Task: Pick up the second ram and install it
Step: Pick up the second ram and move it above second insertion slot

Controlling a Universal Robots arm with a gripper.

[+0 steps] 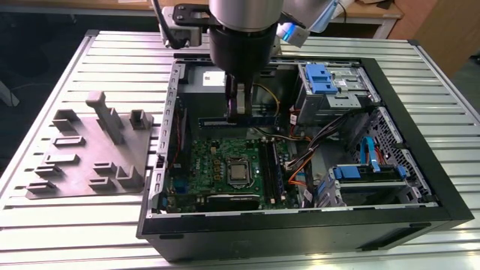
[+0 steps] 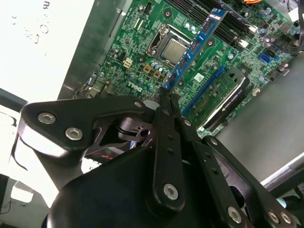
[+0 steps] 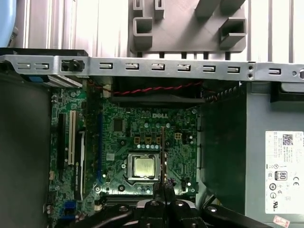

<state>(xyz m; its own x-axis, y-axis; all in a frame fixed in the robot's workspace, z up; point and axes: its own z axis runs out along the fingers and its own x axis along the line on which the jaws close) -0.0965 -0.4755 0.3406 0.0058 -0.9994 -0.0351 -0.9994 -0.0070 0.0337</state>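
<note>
Toward the upper middle of the exterior view, inside the open computer case [image 1: 300, 228], I am holding the second ram [image 1: 264, 120] with my gripper [image 1: 238, 112] clenching it near its middle. The stick is hanging clear above the back of the green board [image 1: 217, 163], just in front of the grey power box [image 1: 202, 79]. In the second wrist view the stick is reaching out from my fingertips [image 2: 164, 102] over the silver chip [image 2: 172, 47], and in the first wrist view it is showing edge-on as a thin line crossing beside that chip. I am judging that the long dark slots [image 1: 276, 169], toward the exterior view's right of the chip, are where it belongs. From here the stick seems to be lying across their run, not along it. Doing this well is meaning squaring the stick to a free slot, keeping it upright, and staying clear of the cables [image 1: 300, 163] beside the slots. The grey tray [image 1: 90, 152] is sitting well apart at the exterior view's left.
</note>
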